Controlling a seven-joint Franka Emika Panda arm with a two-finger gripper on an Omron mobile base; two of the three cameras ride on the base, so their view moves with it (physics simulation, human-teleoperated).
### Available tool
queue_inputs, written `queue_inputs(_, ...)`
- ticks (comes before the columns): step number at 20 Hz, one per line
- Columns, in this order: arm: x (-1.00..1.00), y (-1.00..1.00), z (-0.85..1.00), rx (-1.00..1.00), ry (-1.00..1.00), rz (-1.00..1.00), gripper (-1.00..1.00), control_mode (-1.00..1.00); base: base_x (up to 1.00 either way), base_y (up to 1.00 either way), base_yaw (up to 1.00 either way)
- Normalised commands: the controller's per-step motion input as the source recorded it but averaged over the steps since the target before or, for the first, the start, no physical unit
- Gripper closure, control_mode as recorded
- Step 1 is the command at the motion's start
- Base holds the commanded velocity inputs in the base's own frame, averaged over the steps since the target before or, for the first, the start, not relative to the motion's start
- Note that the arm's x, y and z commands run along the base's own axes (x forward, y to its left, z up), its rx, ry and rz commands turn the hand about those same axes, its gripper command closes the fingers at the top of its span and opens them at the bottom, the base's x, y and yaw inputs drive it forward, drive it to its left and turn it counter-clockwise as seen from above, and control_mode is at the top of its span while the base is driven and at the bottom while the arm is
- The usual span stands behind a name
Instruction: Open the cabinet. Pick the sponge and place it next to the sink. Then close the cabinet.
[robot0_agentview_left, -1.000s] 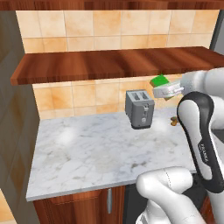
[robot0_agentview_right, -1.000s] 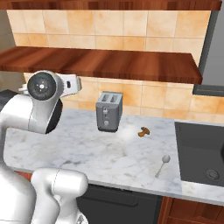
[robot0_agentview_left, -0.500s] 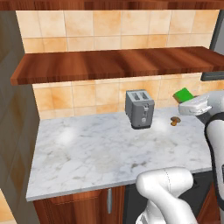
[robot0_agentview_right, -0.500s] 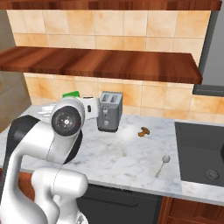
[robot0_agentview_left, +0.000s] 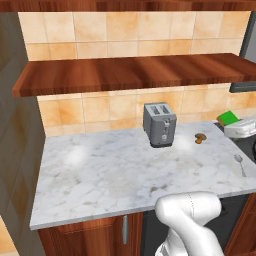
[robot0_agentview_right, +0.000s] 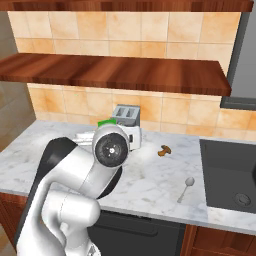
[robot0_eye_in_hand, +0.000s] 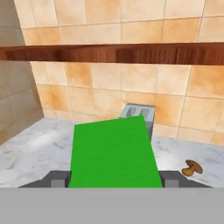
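While pincer (robot0_eye_in_hand: 111, 183) grips sponge (robot0_eye_in_hand: 113, 152), toaster (robot0_eye_in_hand: 139, 114) beyond

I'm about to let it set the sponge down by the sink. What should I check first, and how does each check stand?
1. Sponge held between the fingers: ok.
2. Gripper over the counter beside the sink: not ok; in the right base view the sponge hangs well away from the basin.
3. Spoon lies by the sink rim: not ok, it crowds the spot.
4. Brown lump apart from the sink: ok.
5. Toaster away from the sink: ok.
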Motion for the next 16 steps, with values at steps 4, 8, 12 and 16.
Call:
queue_inputs(4, 0.09, -0.64, -0.30, 0.00, 0.14, -0.02, 1.00, -1.00, 0.00, 0.00, 0.00)
queue_inputs(8, 0.31, -0.49, -0.39, 0.00, 0.05, -0.01, 1.00, -1.00, 0.00, 0.00, 0.00)
queue_inputs(12, 0.43, -0.34, -0.47, 0.00, 0.00, 0.00, 1.00, -1.00, 0.00, 0.00, 0.00)
queue_inputs(16, 0.59, -0.25, -0.46, 0.00, 0.00, 0.00, 1.00, -1.00, 0.00, 0.00, 0.00)
